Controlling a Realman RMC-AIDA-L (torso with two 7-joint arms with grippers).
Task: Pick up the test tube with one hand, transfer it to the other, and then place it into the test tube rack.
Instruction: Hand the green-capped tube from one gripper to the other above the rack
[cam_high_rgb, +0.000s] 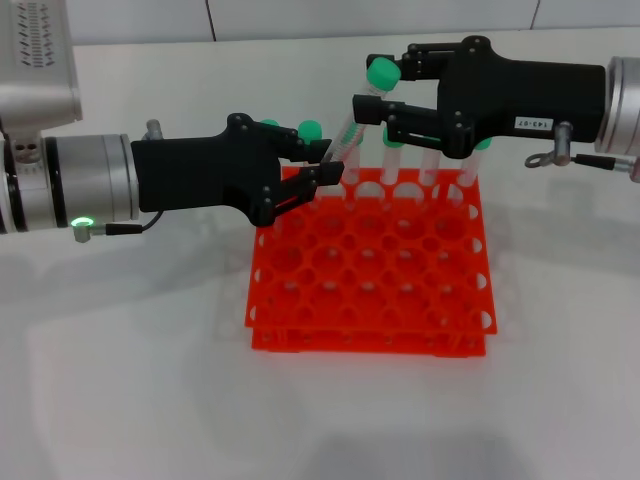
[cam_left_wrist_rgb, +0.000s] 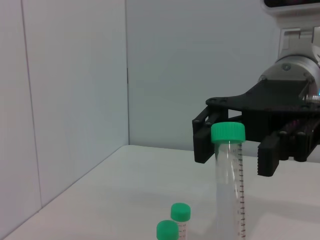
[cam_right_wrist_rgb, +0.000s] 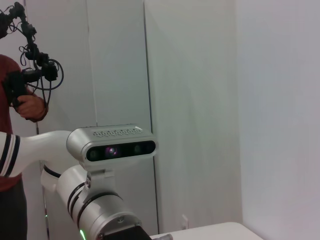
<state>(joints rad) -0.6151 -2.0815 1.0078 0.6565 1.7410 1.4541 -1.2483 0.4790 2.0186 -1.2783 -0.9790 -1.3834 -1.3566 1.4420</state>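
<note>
Head view: left gripper (cam_high_rgb: 322, 165) jaws pinch the test tube (cam_high_rgb: 350, 125) low on its body above the rack (cam_high_rgb: 370, 265) on the table (cam_high_rgb: 120, 380); right gripper (cam_high_rgb: 372, 90) jaws spread around its cap.
Left wrist view: tube (cam_left_wrist_rgb: 229, 185) upright before the right gripper (cam_left_wrist_rgb: 234, 150).

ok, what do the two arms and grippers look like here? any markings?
Both grippers are black and two-fingered, on silver-grey cylindrical arms. The right gripper carries a small white printed number label on its body; the left gripper has none. The left arm's wrist shows a lit green ring and a thin black cable; the right wrist has a small metal fitting.
</note>
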